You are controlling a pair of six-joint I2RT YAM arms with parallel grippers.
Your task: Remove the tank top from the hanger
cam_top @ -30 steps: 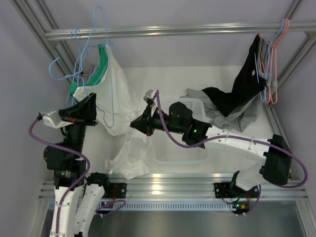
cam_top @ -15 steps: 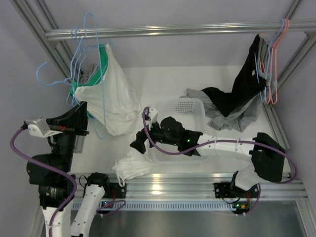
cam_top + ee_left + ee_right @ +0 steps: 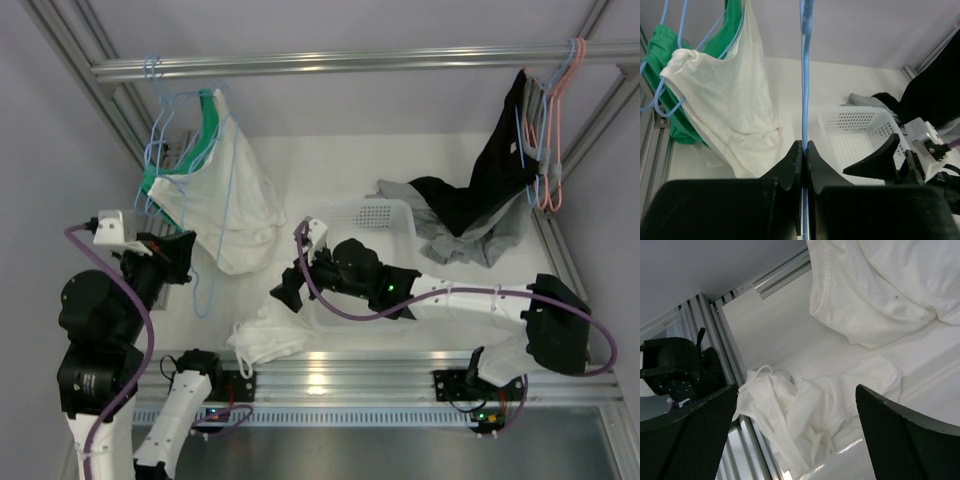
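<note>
The white table (image 3: 300, 170) fills the middle of the top view, with a silver aluminium rail (image 3: 400, 60) running across its far side. From the left end of that rail hangs a large cream-white cloth garment (image 3: 225, 215), with a green garment (image 3: 205, 130) behind it. At the right end a black garment (image 3: 490, 180) hangs beside a pink wire hanger (image 3: 560, 120), its lower end draped onto a grey cloth (image 3: 480, 245) on the table. A white mesh plastic basket (image 3: 375, 215) sits near the table's centre, with the right arm stretched over it. The small bright white tank top (image 3: 268, 338) is off any hanger. It lies crumpled on the table close to the near edge, just left of the basket. The right gripper (image 3: 285, 295) hangs above it with its jaws spread wide and nothing between them, and the right wrist view looks at a slant onto the wrinkled cloth between the two fingers. The thin light-blue wire hanger (image 3: 804, 75) is bare of cloth where it shows. The left gripper (image 3: 804, 145) is clamped tight on one of its wires, which runs up out of the left wrist view, just beside the cream-white garment.
</note>
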